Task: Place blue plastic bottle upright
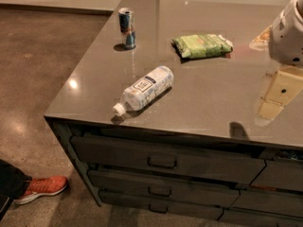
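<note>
Three things: we saw them spread over the counter [213, 98], none touching.
Blue plastic bottle [143, 90]: lay on its side near the front edge, white cap toward the corner.
Can [127, 28]: stood upright behind it.
Green packet [202, 45]: lay flat farther back.
Gripper [288, 32]: hung at the right edge, well apart from the bottle; its grip was open.

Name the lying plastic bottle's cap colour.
White cap on the clear ribbed plastic bottle, in the camera view; gripper at the right edge.
</note>
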`<state>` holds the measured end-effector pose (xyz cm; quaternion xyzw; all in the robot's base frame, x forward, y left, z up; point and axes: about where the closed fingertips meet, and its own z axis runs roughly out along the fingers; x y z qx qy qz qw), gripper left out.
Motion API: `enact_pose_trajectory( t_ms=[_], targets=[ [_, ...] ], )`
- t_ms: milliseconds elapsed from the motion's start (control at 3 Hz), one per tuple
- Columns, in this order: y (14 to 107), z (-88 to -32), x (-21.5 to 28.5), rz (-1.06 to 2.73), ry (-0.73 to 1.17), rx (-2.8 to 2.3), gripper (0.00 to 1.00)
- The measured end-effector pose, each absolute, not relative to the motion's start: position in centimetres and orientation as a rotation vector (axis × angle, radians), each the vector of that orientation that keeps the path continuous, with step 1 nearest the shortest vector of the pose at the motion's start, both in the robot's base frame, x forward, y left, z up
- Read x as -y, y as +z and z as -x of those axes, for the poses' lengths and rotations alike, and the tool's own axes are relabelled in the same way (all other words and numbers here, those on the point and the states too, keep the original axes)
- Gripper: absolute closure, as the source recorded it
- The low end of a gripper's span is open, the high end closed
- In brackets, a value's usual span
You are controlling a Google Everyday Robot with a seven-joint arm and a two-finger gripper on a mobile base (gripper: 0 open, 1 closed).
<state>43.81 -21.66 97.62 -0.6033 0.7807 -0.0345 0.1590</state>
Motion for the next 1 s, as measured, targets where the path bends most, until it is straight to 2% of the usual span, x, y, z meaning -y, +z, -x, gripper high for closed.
enact_pose_trajectory(
  t_ms=[667, 1000],
  targets=[
    [97.6, -44.2, 20.6, 1.781, -0.097, -2.192, 0.00],
    [97.2, -45.4, 18.1, 1.875, -0.071, -2.107, 0.00]
  ],
)
